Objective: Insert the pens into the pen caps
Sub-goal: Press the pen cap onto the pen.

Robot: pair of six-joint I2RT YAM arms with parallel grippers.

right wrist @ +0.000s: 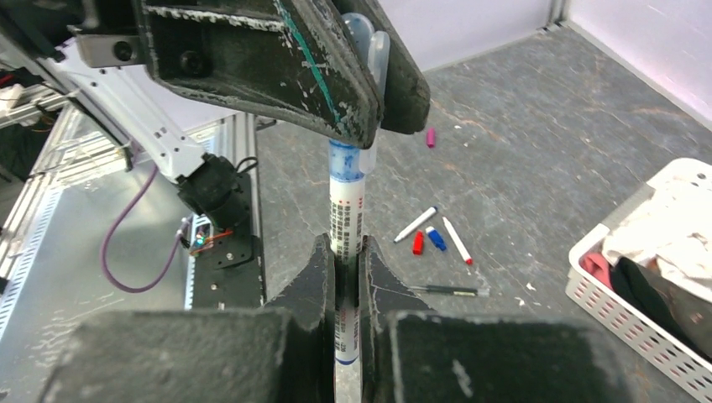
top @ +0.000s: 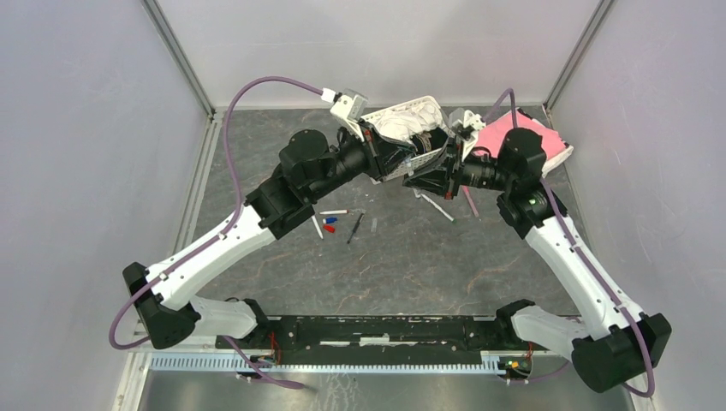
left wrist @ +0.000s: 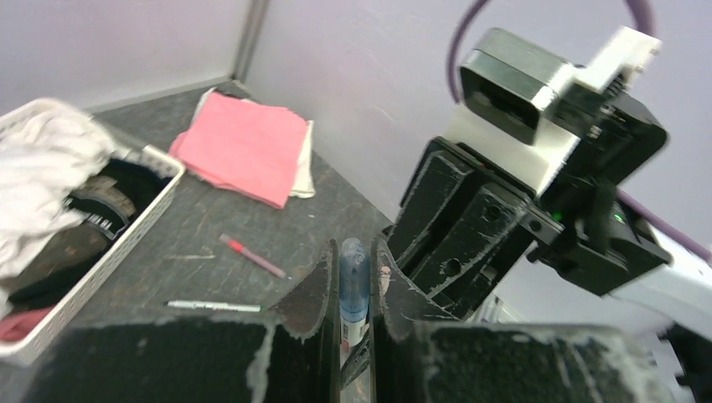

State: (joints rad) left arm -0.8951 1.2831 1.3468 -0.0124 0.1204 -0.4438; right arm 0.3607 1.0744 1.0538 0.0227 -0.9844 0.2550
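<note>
My right gripper (right wrist: 344, 260) is shut on the white barrel of a pen (right wrist: 345, 218), held above the table. That pen's blue end sits in a translucent blue pen cap (left wrist: 353, 281), and my left gripper (left wrist: 353, 273) is shut on this cap. The two grippers meet tip to tip in front of the basket (top: 432, 163). More pens lie on the table: two white ones (right wrist: 416, 224) (right wrist: 458, 242), a dark one (right wrist: 445, 290), a green-tipped one (left wrist: 214, 306) and a pinkish one (left wrist: 252, 256). Loose red (right wrist: 417, 243), blue (right wrist: 436, 239) and magenta (right wrist: 431, 138) caps lie near them.
A white basket (top: 428, 107) full of clothes stands at the back, just behind the grippers. A folded pink cloth (top: 522, 137) lies at the back right. Enclosure walls close in the table on the left, right and far sides.
</note>
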